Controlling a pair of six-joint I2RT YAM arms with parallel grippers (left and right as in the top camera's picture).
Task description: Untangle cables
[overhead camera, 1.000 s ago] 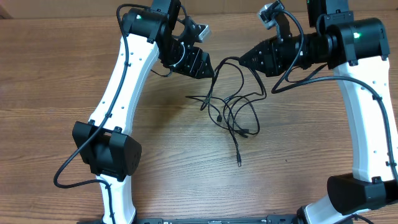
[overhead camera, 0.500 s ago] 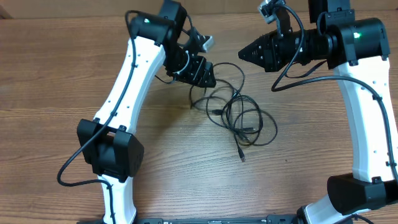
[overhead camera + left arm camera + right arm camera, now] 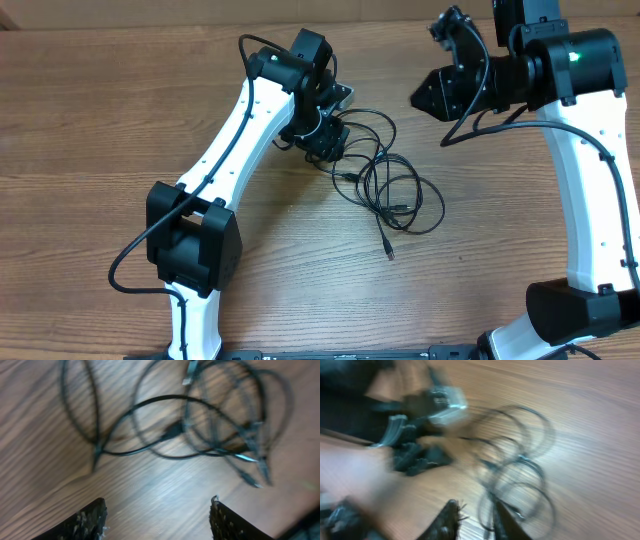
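Black thin cables (image 3: pixel 378 178): lying in a loose heap of overlapping loops on the brown wood-grain table (image 3: pixel 80 120), mid-table between the two arms, with one plug end trailing toward the near edge.
Left arm pose: the white-shelled left arm (image 3: pixel 240 130) reaches diagonally away from its base, its black wrist bent down over the heap's left edge.
Left gripper (image 3: pixel 332 145): right at the leftmost loops; from overhead I cannot tell whether it touches them.
Left fingers: in the wrist view the left gripper (image 3: pixel 157 515) has its jaws spread wide with wood between them, and the cables (image 3: pixel 165 435) lie just ahead, ungripped.
Right arm pose: the white right arm (image 3: pixel 575 200) rises along the right side, its black forearm turned level and its snout pointing left.
Right gripper (image 3: pixel 418 98): beyond the heap's far right corner and apart from it.
Right fingers: the wrist view is blurred, but the right gripper (image 3: pixel 475 521) shows its tips a narrow gap apart and holding nothing, with the cables (image 3: pixel 520 467) on the wood ahead.
Change, left: a second ago this gripper sat higher, beside the tangle; now it has come down toward the table, the elbow shifting slightly toward the middle.
Change, right: its tip was up against a strand that ran between the two grippers; now it has pulled back to the right.
Change, cables: that strand has dropped and the loops have spread wider to the right, while the trailing plug sits about where it was.
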